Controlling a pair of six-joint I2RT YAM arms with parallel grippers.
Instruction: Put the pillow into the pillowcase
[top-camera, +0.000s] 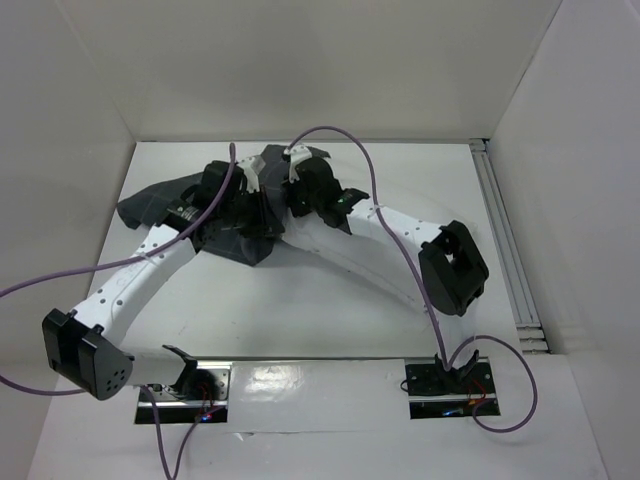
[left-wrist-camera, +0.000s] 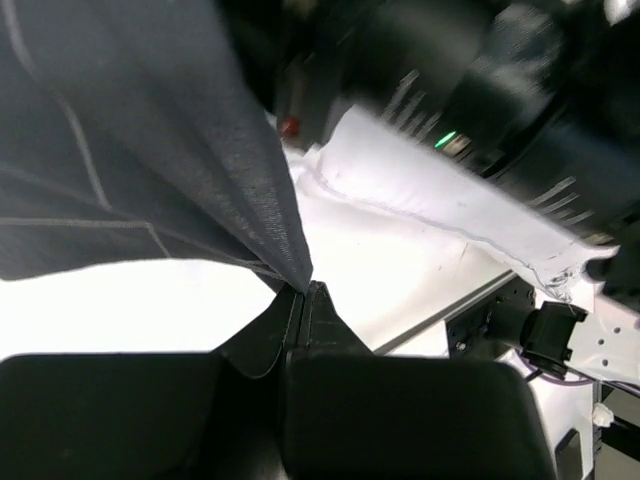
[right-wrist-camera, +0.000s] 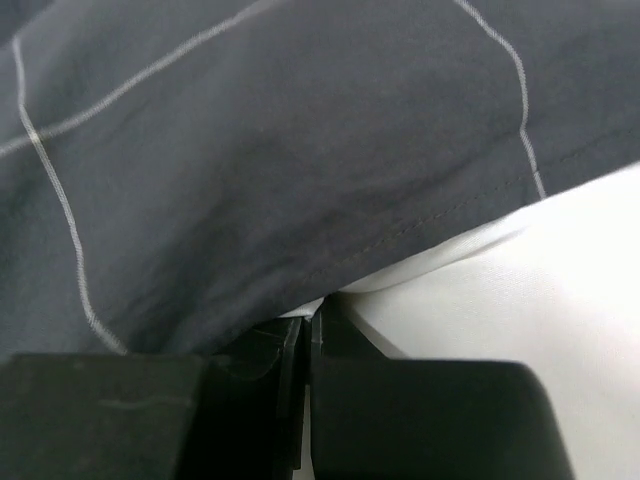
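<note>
Heaped toward 11 o'clock on the desk (top-camera: 300, 320): the pillowcase (top-camera: 150, 205), charcoal-grey woven cloth, limp and creased, crossed by thin pale grid lines. At its 4 o'clock, touching it and partly under its hem: the pillow (left-wrist-camera: 385, 160), plain white, puffy, with a stitched seam along one long edge, stretching toward 3 o'clock beneath the right arm (top-camera: 400, 228).

Pinched at a pointed fold of the grey cloth by the left end effector (left-wrist-camera: 303, 295), black fingers (left-wrist-camera: 260, 345) pressed together, fabric drawn taut up and away from the tips. Pinched too at the stitched hem by the right end effector (right-wrist-camera: 308, 322), likewise pressed together, a soft white fold showing just under that hem.

All around, smooth matt white desk and plain white walls (top-camera: 300, 70). Over the arms, glossy purple cables (top-camera: 375, 190) looping from 12 o'clock down toward 6 o'clock.
</note>
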